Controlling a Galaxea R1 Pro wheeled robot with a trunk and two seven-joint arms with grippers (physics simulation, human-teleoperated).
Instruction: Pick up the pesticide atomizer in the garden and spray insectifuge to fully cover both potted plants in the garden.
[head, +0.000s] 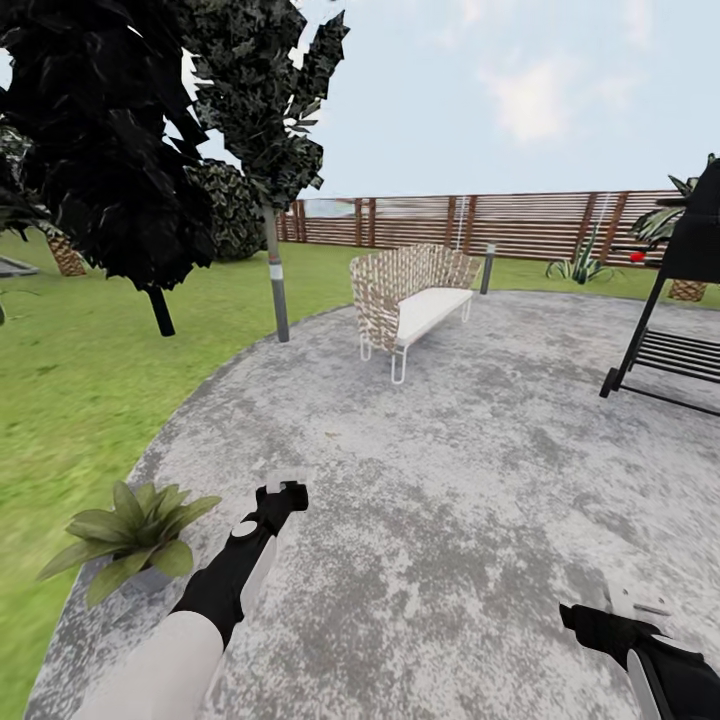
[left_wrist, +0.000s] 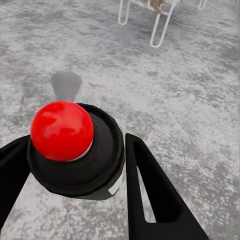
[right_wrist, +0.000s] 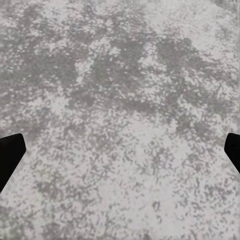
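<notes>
The pesticide atomizer (left_wrist: 102, 160), a dark bottle with a round red top, sits between the black fingers of my left gripper (left_wrist: 80, 175), which is shut on it above the grey patio. In the head view my left gripper (head: 284, 496) hangs over the paving, a short way right of one potted plant (head: 135, 535), a low rosette of olive-green leaves at the patio's edge. My right gripper (head: 628, 612) is low over the paving at the lower right. It is open, with bare paving between its fingertips (right_wrist: 10, 156).
A wicker bench (head: 410, 295) stands at mid patio (head: 450, 480), with a grey bollard lamp (head: 277, 290) to its right. A black metal stand (head: 670, 340) is on the right. Dark trees (head: 110, 150) and lawn (head: 70, 400) lie left, the slatted fence (head: 480, 222) behind.
</notes>
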